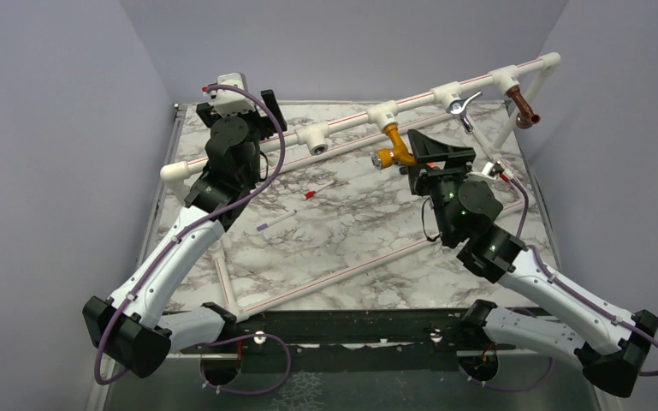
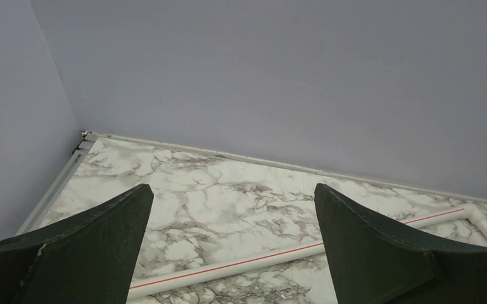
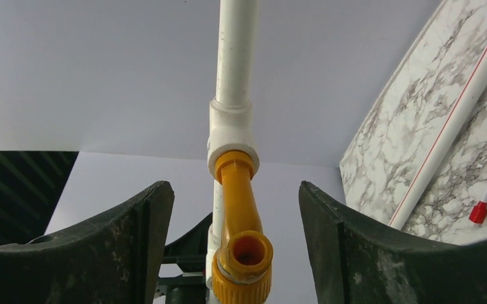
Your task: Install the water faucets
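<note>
Looking down from above: three water faucets sit on the white pipe rail (image 1: pixel 419 98) across the far side of the marble table (image 1: pixel 351 231). They're a mustard-yellow faucet (image 1: pixel 394 147), a chrome lever faucet (image 1: pixel 462 110) and a copper-brown faucet (image 1: pixel 524 107), each in its own tee.
Bare tee: the tee fitting (image 1: pixel 317 137) left of the yellow one shows an open socket.
Loose bits: a red-tipped stick (image 1: pixel 317 190) and a purple-tipped stick (image 1: pixel 274 221) lie mid-table.
Grippers from above: the right gripper (image 1: pixel 422 159) is right at the mustard-yellow faucet. The left gripper (image 1: pixel 265 111) is up by the rail's left end.
Left wrist view: the left gripper (image 2: pixel 234 253) is spread wide with nothing in it. Marble and a red-striped pipe (image 2: pixel 259 256) lie below.
Right wrist view: the mustard-yellow faucet (image 3: pixel 240 215) hangs from its tee (image 3: pixel 231 136) between the right gripper's (image 3: pixel 234 253) fingers. There's a gap on both sides, so the jaws are apart and not gripping.
</note>
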You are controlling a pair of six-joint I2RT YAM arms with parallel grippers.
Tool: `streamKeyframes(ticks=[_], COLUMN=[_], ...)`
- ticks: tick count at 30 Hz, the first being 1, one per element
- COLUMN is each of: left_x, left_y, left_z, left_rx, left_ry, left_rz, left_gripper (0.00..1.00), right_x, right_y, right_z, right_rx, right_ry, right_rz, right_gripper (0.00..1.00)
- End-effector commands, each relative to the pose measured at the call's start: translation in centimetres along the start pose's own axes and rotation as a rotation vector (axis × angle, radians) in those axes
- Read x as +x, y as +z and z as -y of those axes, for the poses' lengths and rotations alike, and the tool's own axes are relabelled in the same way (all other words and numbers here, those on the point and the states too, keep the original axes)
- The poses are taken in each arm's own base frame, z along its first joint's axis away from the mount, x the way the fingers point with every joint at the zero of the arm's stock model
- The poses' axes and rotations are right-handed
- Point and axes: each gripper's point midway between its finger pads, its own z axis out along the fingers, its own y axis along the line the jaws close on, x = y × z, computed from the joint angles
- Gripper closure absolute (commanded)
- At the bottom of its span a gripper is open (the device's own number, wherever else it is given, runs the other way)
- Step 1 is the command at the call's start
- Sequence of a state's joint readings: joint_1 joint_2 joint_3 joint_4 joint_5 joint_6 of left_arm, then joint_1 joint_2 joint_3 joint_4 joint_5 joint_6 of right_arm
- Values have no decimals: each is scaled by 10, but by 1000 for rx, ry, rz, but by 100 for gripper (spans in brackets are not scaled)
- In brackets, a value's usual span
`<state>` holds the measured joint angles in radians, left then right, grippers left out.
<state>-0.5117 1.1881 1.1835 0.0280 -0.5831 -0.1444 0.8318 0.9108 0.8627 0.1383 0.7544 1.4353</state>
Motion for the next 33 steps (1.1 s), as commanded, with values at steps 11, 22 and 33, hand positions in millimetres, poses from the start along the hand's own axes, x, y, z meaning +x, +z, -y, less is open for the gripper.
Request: streamKeyframes(ticks=[11, 22, 33], left_x=[165, 164, 163], left_y=[-33, -33, -33], left_z=[-19, -19, -19], left_rx=[13, 10, 11], left_ry=[301, 306, 305], left_rz=[-501, -496, -496], left_gripper=[1, 1, 1], right_x=[-36, -38, -22], right_y=[-34, -51, -58], right_z=[11, 6, 4], right_rx=[-76, -300, -616], right_ry=[-560, -1225, -1992], right_rz=[6, -54, -106], right_gripper=[20, 16, 15])
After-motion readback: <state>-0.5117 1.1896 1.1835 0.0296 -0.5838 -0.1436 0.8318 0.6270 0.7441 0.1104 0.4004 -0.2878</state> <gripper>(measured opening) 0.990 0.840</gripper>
